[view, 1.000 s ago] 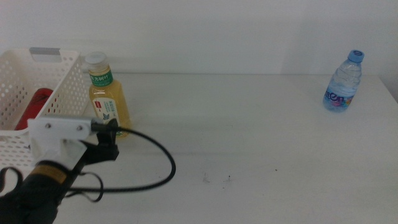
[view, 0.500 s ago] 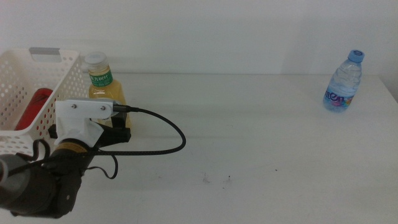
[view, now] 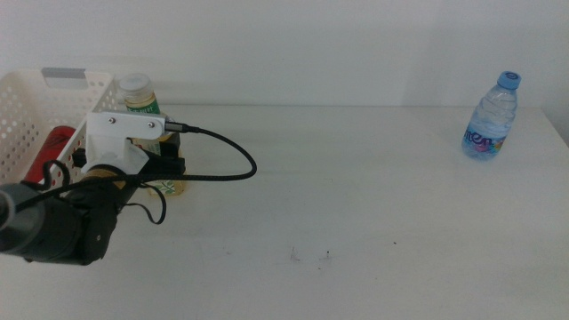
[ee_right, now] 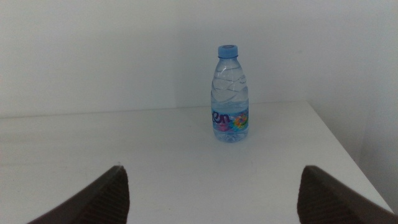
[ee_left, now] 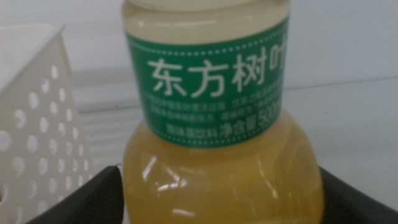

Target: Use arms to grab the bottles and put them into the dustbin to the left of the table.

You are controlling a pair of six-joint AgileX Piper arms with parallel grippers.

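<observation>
The yellow tea bottle (view: pixel 139 96) with a white cap and green label stands upright on the white table (view: pixel 356 196), right beside the dustbin (view: pixel 44 102). My left gripper (view: pixel 166 167) is open and straddles its lower body. In the left wrist view the tea bottle (ee_left: pixel 217 124) fills the picture, with my left gripper (ee_left: pixel 217 190) showing one dark jaw on each side. A red can (view: pixel 55 145) lies inside the dustbin. The clear water bottle (view: pixel 491 117) with a blue cap stands far right. My right gripper (ee_right: pixel 211 186) waits open, well short of the water bottle (ee_right: pixel 232 96).
The dustbin's perforated wall (ee_left: pixel 37 130) is close beside the tea bottle. A black cable (view: pixel 222 160) loops from the left gripper housing over the table. A pale wall rises behind the table's far edge, and the table's right edge runs near the water bottle.
My left arm has moved forward and slightly down toward the tea bottle, bringing its jaws around the bottle's lower body. The bottles and the dustbin have stayed where they were.
</observation>
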